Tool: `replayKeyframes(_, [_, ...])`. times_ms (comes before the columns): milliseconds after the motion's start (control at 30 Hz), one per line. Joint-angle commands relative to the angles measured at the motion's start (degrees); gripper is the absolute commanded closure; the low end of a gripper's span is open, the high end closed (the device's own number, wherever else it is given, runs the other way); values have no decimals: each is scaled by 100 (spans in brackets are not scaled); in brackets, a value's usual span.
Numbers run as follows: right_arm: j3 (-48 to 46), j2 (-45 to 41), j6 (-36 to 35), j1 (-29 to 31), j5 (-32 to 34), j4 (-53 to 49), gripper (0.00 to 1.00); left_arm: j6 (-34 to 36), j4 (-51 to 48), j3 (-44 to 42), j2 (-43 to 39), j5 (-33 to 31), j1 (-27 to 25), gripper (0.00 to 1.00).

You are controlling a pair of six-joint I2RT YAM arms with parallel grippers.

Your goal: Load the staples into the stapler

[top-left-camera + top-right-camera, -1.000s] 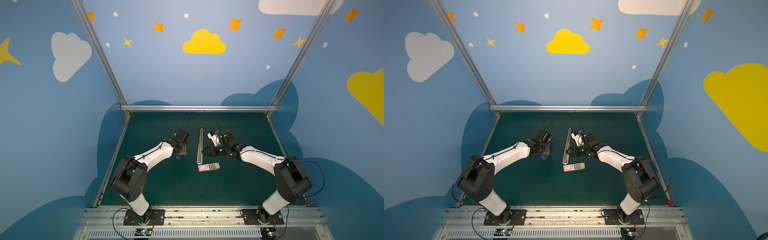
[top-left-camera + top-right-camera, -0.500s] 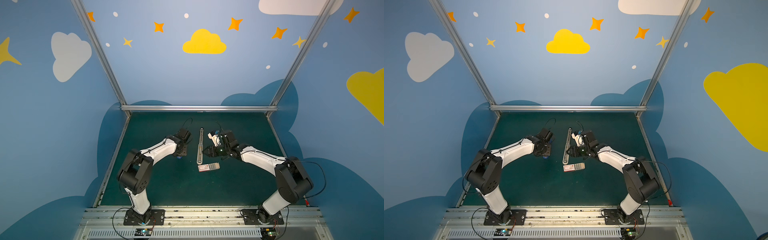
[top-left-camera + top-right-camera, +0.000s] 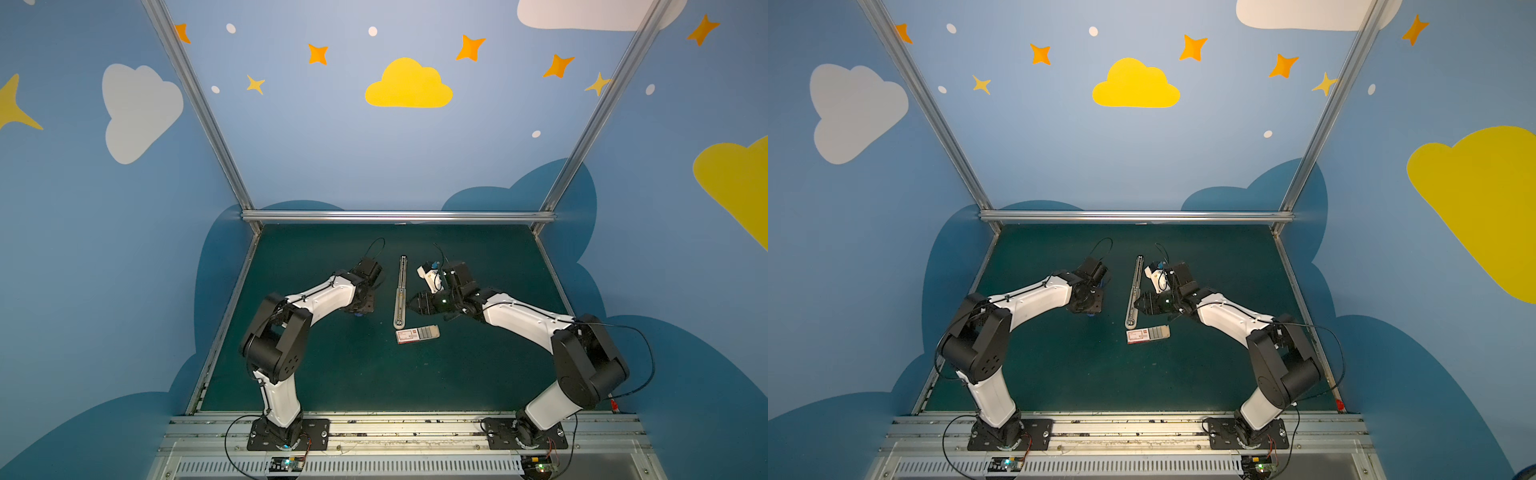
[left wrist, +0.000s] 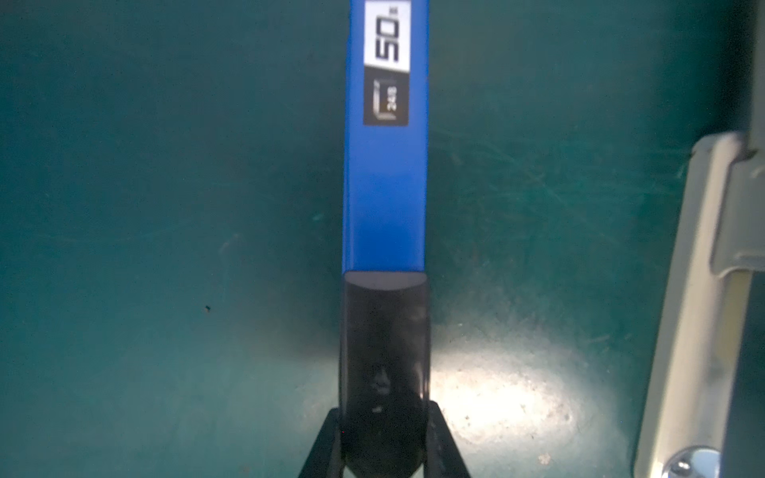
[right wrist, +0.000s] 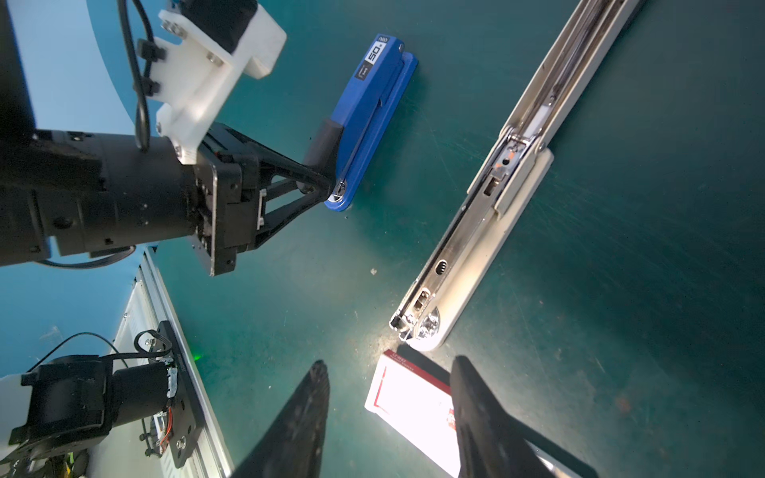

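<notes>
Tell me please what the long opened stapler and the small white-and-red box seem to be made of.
The opened stapler looks like a shiny metal channel, with glints and rivets, on a matte pale base, probably plastic. The box seems thin cardboard, white with red print; glare hides its finish.

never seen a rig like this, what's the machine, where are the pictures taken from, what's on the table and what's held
The left arm and right arm are robots standing at the near edge of a green table. Two pictures look down from above; the other two come from a camera on each wrist. On the table lie a grey stapler opened flat, a staple box with its tray slid out, and a blue stapler. The left fingers grip the blue stapler's end; the right fingers hang open near the box, empty.
</notes>
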Motion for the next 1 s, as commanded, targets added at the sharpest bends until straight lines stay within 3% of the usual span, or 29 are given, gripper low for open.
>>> replayKeyframes(0, [-66,-163,58,-19,-54,2,52,39,-321,48,136,-274,258,96])
replayKeyframes(300, [-136,-258,54,-42,-36,9,52,224,-641,319,161,-592,874,92])
replayKeyframes(433, [-167,-297,46,-55,-36,-9,51,246,-706,368,172,-707,1137,63])
replayKeyframes(533, [-189,-332,49,-73,-45,-7,52,219,-766,376,157,-864,1292,55])
replayKeyframes(700, [-198,-398,49,-82,-63,-8,52,57,-926,403,47,-1121,1406,53])
replayKeyframes(967, [-189,-628,26,-102,-63,-369,50,-51,-704,51,-849,-638,966,48])
